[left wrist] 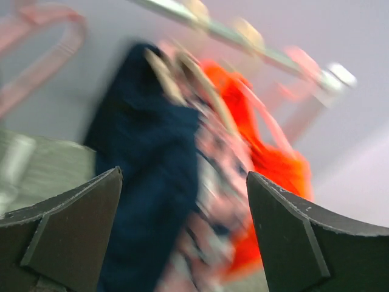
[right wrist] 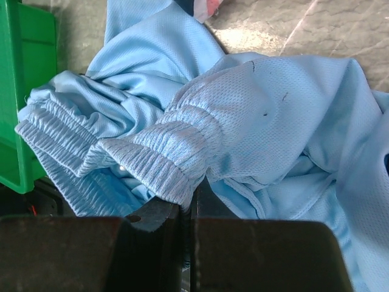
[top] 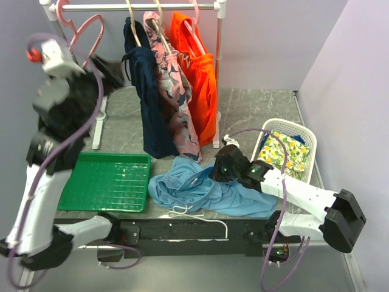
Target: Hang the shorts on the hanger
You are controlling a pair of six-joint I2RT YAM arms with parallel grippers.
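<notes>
1. Plainly, the light blue shorts (top: 200, 191) lie crumpled at the near edge of the surface (top: 255, 109), just right of the green tray (top: 109, 179); their ribbed waistband (right wrist: 152, 152) is turned toward the tray.
2. The right tool (right wrist: 191, 207) is closed, its tips pinching a fold of that waistband; the left tool (left wrist: 183, 201) is held high with its fingers wide apart and nothing between them, near the bare pink hanger (top: 99, 27) at the left end of the rail (top: 140, 6).
3. The step in hand looks like bringing shorts and hanger together; the hanger seems unheld, so the left tool would do best to clamp it near the hook's base, not on a thin arm, and hold it level.
4. The right tool's pinch looks shallow; a slow lift that keeps the waistband spread should let a hanger arm slide in; a snatch could slip the mesh cloth free.
5. The navy garment (top: 149, 103), patterned garment (top: 176, 103) and orange shorts (top: 203, 85) hang close beside the hanger; they are best kept clear of; the left wrist view is blurred, so fine detail there cannot be told.
6. No brand, label or writing can be read; the white basket (top: 298, 131) holds a printed cloth (top: 282, 152) with no legible text.
</notes>
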